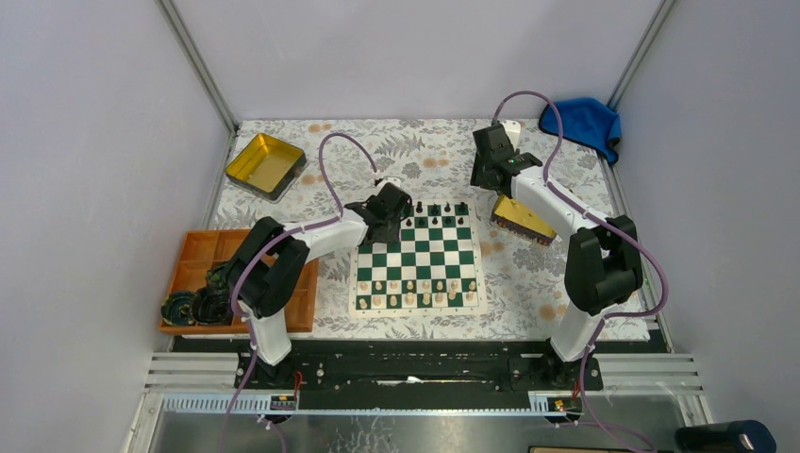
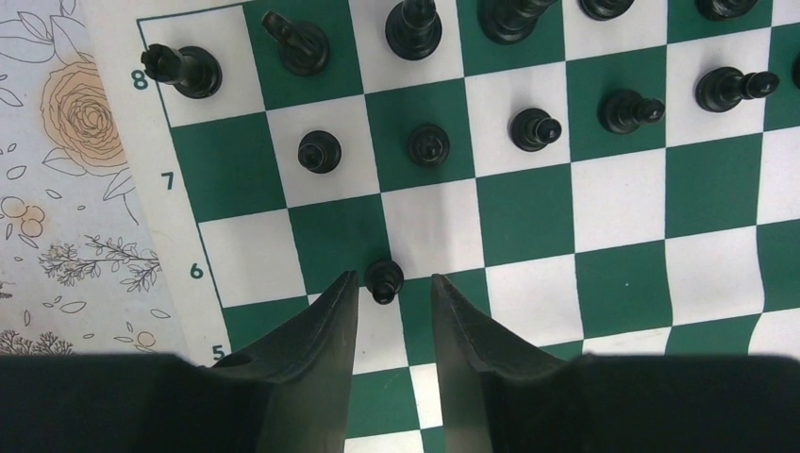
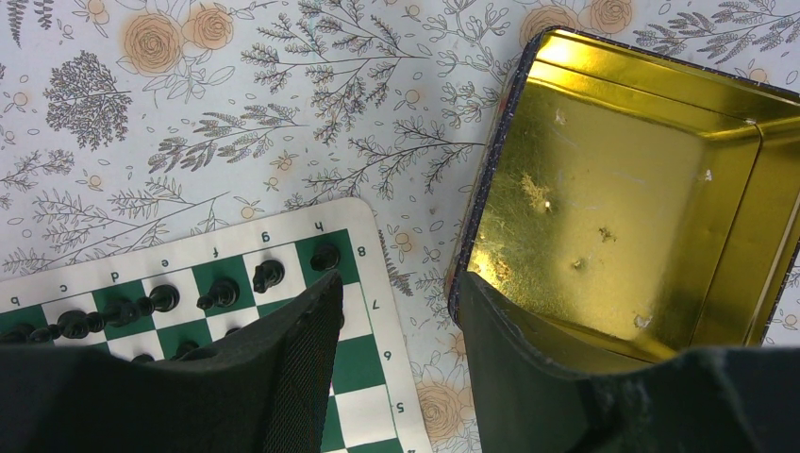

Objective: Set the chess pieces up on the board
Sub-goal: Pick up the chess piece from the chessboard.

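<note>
The green and white board (image 1: 420, 260) lies mid-table. Black pieces (image 1: 447, 208) stand along its far rows, cream ones along the near rows. In the left wrist view, row 8 holds black pieces (image 2: 300, 45) and row 7 holds black pawns (image 2: 428, 144). My left gripper (image 2: 393, 279) is open above the board's far left part. One black pawn (image 2: 384, 279) stands loose between its fingertips on the line of rows 5 and 6. My right gripper (image 3: 401, 283) is open and empty, above the cloth between the board's corner (image 3: 377, 274) and a gold tin (image 3: 623, 189).
An open gold tin (image 1: 522, 219) lies right of the board under the right arm. Another gold tin (image 1: 266, 165) sits at the far left. An orange compartment tray (image 1: 203, 260) stands at the near left. A blue cloth (image 1: 580, 118) lies at the far right corner.
</note>
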Available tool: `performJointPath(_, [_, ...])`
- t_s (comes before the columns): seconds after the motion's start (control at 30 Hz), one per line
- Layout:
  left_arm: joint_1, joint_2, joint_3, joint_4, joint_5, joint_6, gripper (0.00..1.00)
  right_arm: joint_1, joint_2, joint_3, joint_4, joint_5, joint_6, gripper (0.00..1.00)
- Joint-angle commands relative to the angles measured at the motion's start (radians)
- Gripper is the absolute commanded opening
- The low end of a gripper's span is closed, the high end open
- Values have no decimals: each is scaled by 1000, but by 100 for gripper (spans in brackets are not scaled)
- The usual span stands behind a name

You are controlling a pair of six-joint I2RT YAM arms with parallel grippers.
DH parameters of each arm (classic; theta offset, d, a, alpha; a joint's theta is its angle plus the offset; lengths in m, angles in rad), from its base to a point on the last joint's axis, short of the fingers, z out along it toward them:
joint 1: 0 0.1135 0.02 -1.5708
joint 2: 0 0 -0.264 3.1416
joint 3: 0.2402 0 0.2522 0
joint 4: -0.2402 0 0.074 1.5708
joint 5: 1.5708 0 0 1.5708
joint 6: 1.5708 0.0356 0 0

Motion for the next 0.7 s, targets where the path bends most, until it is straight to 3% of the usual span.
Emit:
performJointPath(0.0, [-6, 17, 32, 39, -30, 16, 40, -5, -30, 11, 32, -10, -11, 55])
performJointPath(0.67, [-4, 26, 24, 36, -38, 19, 31, -7, -19, 16, 28, -9, -11, 55])
